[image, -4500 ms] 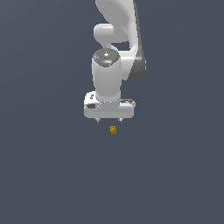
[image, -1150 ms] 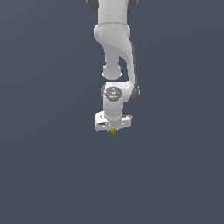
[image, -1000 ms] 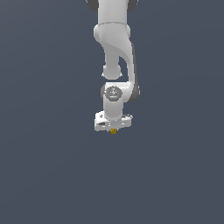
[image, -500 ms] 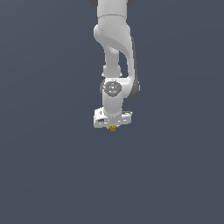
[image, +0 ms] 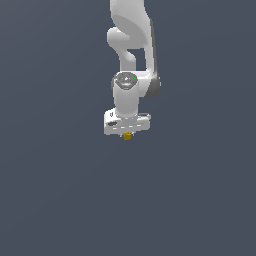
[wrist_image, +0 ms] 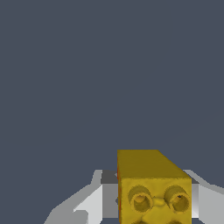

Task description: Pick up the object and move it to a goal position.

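Principal risk, as a judgement: the small yellow studded block point(wrist_image: 153, 186) may slip or twist out during transport, since little of it sits between the fingers point(wrist_image: 94, 199) and no goal marker is visible. The hand point(image: 127, 134) is closed on the block, which protrudes at 6 o'clock beneath it.
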You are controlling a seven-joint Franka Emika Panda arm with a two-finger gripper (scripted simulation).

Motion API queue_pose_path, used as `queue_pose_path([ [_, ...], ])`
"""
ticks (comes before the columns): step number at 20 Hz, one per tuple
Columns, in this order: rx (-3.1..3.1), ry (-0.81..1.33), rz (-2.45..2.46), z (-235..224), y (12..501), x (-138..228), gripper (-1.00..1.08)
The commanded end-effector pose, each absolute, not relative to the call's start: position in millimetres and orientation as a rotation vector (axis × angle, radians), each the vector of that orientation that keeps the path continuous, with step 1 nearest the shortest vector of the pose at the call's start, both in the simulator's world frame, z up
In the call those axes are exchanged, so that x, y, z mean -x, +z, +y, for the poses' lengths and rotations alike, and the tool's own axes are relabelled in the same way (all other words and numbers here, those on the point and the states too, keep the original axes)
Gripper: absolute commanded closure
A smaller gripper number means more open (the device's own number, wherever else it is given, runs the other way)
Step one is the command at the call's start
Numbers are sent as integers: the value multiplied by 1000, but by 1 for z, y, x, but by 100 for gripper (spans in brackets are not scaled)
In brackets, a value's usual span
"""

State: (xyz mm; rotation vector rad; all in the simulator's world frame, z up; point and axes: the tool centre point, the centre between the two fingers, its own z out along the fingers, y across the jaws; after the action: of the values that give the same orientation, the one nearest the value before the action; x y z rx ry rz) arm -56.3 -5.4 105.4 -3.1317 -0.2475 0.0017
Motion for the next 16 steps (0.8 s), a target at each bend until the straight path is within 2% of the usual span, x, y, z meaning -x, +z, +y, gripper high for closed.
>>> queue_pose_path([
  [1,3132,0,-247,-8,128,63,108],
  [16,3131,0,-247,-27,276,109,108],
])
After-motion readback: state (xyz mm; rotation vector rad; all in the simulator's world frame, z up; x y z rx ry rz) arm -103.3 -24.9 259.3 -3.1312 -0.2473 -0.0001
